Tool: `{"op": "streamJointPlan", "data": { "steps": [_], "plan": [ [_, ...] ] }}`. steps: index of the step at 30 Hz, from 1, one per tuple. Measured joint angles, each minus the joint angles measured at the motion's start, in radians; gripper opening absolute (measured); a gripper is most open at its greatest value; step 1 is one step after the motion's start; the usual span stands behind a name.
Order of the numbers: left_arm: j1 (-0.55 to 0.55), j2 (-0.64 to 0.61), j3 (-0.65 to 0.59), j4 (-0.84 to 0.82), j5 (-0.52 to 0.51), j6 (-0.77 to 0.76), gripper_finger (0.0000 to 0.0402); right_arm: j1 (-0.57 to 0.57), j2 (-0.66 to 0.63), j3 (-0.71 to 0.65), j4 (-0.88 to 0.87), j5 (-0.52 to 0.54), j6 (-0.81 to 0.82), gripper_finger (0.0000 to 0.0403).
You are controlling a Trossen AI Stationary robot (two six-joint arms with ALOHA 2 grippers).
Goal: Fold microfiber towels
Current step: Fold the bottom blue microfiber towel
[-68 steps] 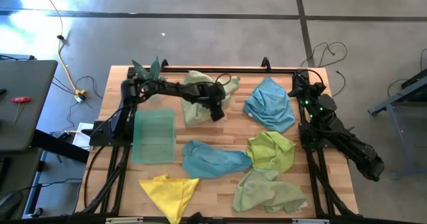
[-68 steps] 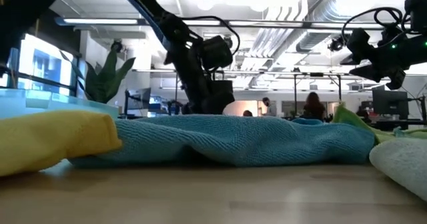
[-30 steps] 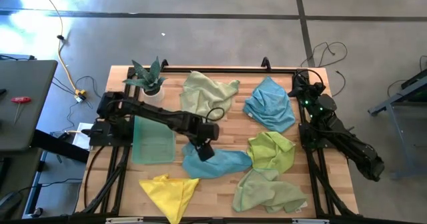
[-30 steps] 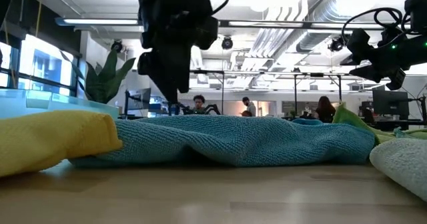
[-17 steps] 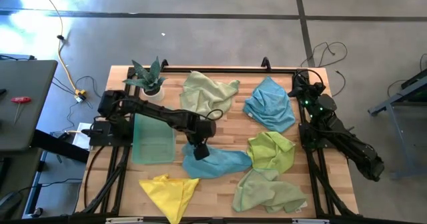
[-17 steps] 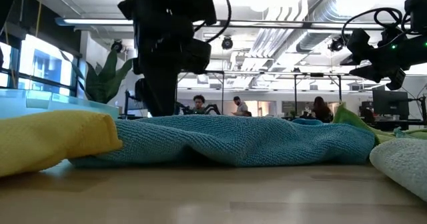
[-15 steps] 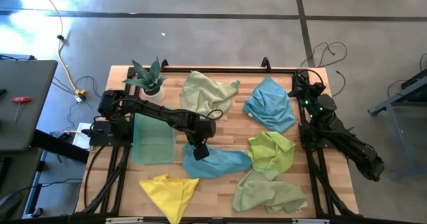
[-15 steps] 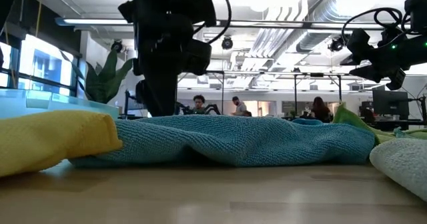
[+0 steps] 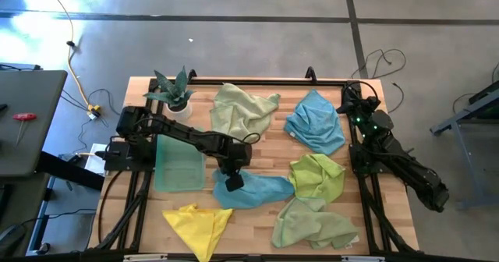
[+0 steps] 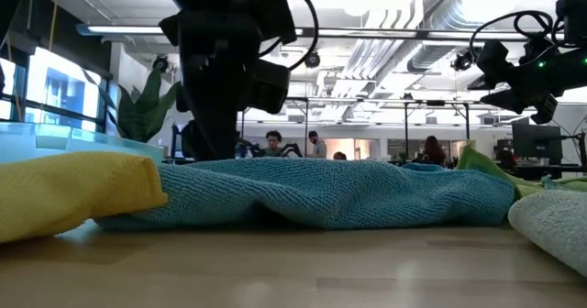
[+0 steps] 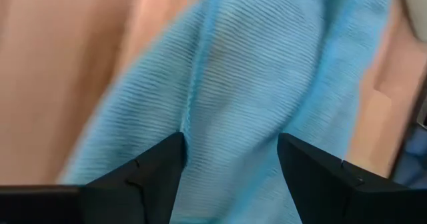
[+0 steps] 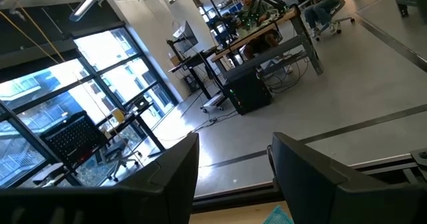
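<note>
Reaching across the desk [image 9: 257, 149], the left pincer [image 9: 233, 182] sits low over the blue towel [image 9: 253, 189] lying crumpled mid-desk, its fingers [image 11: 150, 172] spread with the ribbed cloth between them. The right pincer [image 9: 348, 91] waits raised at the desk's far right corner, fingers [image 12: 167, 177] apart and holding nothing. Around lie a pale green towel [image 9: 240, 110], another blue one [image 9: 316, 122], a yellow-green towel [image 9: 318, 176] and a yellow towel [image 9: 196, 222].
</note>
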Motion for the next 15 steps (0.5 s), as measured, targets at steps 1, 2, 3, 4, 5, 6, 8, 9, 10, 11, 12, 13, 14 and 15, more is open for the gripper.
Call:
{"op": "streamJointPlan", "data": {
  "steps": [1,2,3,4,5,6,8,9,10,11,12,13,14,15],
  "plan": [
    [-0.005,0.000,0.000,0.004,0.010,0.000,0.0226,0.000,0.000,0.000,0.000,0.000,0.000,0.0181],
    [-0.010,0.000,0.000,0.008,0.014,0.000,0.0222,0.000,0.000,0.000,0.000,0.000,0.000,0.0181],
    [-0.015,0.000,0.000,0.009,0.013,0.000,0.0218,0.000,0.000,0.000,0.000,0.000,0.000,0.0181],
    [-0.017,0.000,0.000,0.009,0.013,0.000,0.0213,0.000,0.000,0.000,0.000,0.000,0.000,0.0181],
    [-0.020,0.000,0.000,0.009,0.008,0.000,0.0207,0.000,0.000,0.000,0.000,0.000,0.000,0.0181],
    [-0.021,0.000,0.000,0.009,-0.003,0.000,0.0200,0.000,0.000,0.000,0.000,0.000,0.000,0.0181],
    [-0.021,0.000,0.000,0.012,-0.020,0.008,0.0184,0.000,0.000,0.000,0.000,0.000,0.000,0.0181],
    [-0.021,0.000,0.000,0.012,-0.034,0.018,0.0175,0.000,0.000,0.000,0.000,0.000,0.000,0.0181],
    [-0.021,0.000,0.000,0.013,-0.052,0.030,0.0165,0.000,0.000,0.000,0.000,0.000,0.000,0.0181],
    [-0.020,0.000,0.000,0.014,-0.068,0.041,0.0156,0.000,0.000,0.000,0.000,0.000,0.000,0.0181],
    [-0.020,0.000,0.000,0.014,-0.078,0.051,0.0145,0.000,0.000,0.000,0.000,0.000,0.000,0.0181],
    [-0.020,0.000,0.000,0.014,-0.083,0.058,0.0135,0.000,0.000,0.000,0.000,0.000,0.000,0.0181],
    [-0.020,0.000,0.000,0.015,-0.084,0.061,0.0124,0.000,0.000,0.000,0.000,0.000,0.000,0.0181],
    [-0.020,0.000,0.000,0.014,-0.087,0.063,0.0114,0.000,0.000,0.000,0.000,0.000,0.000,0.0181]
  ]
}}
